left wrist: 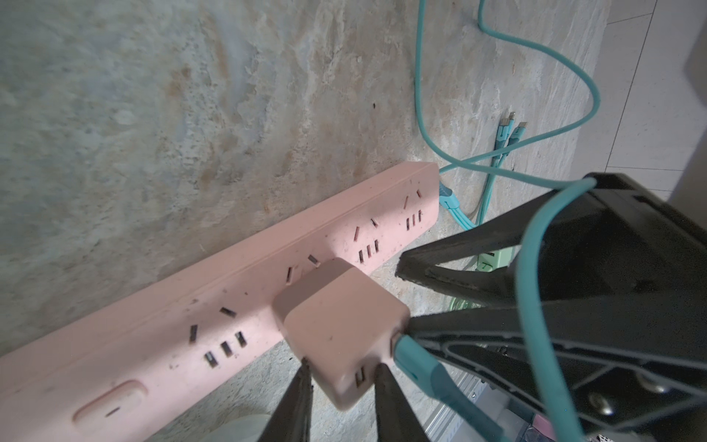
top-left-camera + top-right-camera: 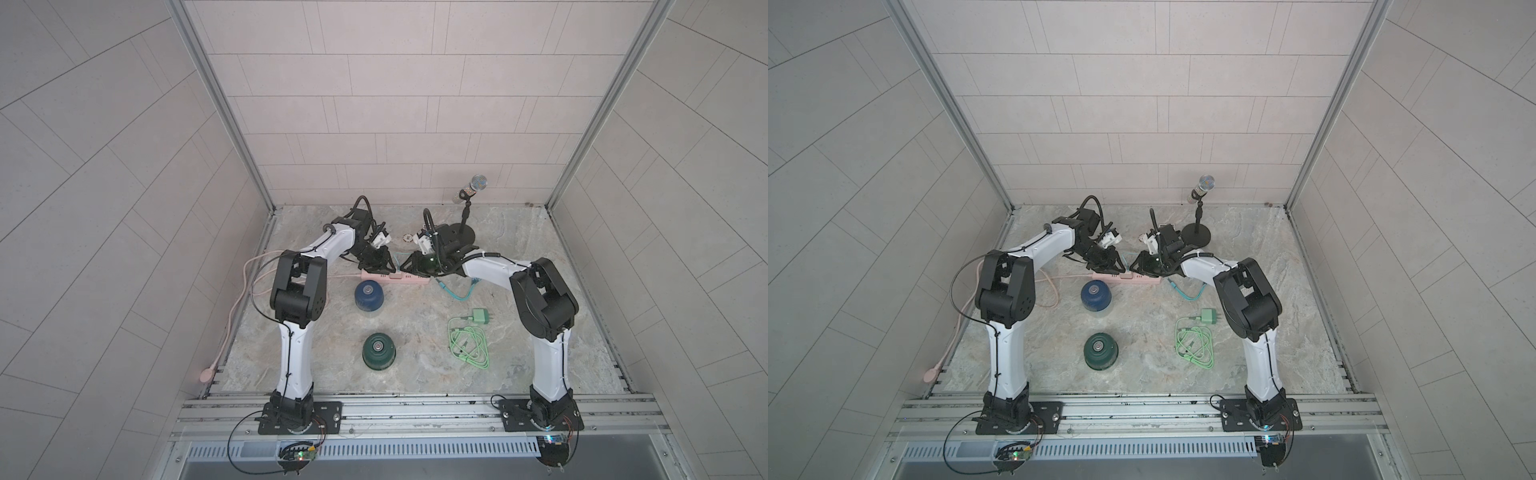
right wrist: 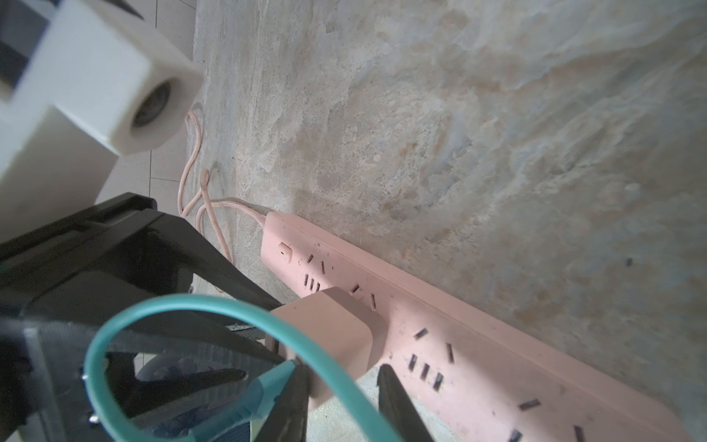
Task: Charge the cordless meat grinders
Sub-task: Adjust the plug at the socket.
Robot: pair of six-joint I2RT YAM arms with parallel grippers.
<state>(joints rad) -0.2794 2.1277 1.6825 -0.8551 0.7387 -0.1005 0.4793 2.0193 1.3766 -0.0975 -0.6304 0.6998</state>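
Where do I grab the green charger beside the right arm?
Take the charger by its blocky body, coming from straight above, across the two sides free of prongs and cable: it lies flat, nothing crowding either side.

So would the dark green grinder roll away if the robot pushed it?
Probably not. The dark green grinder stands upright on its wide round base, so it would likely slide instead. It looks squat, so tipping seems unlikely. Its smooth dome might slip out of a pinch from above.

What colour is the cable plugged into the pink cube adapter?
The thin cable is teal; the left wrist view shows it best.
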